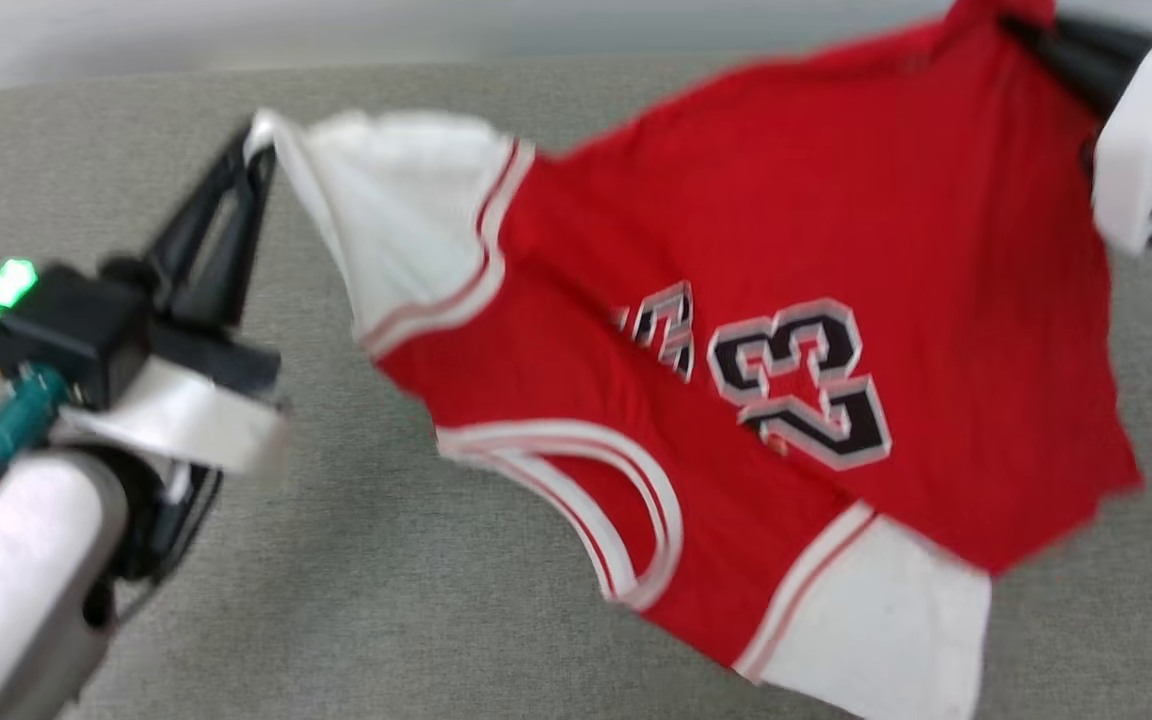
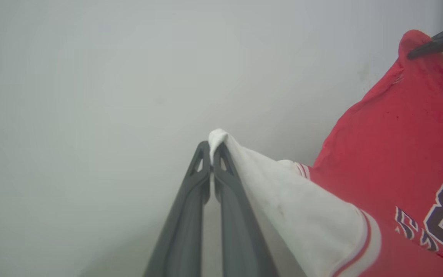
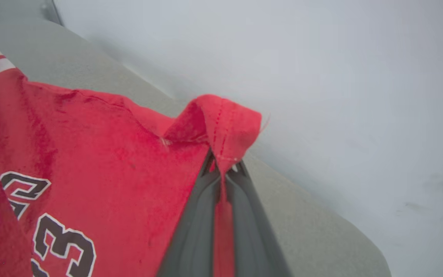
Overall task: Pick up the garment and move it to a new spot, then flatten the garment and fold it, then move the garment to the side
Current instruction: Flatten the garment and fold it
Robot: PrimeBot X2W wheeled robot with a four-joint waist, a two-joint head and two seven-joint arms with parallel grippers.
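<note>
Two pincers are holding the garment [image 1: 786,250] spread in the air over the grey tabletop [image 1: 336,620]. The left pincer [image 1: 258,140] is clamping shut on the tip of one white sleeve, while the right pincer [image 3: 223,169] is pinching shut on a red hem corner. Gripping at opposite ends is stretching the cloth wide, probably so that it is going down flat, not bunched, at its new spot.
</note>
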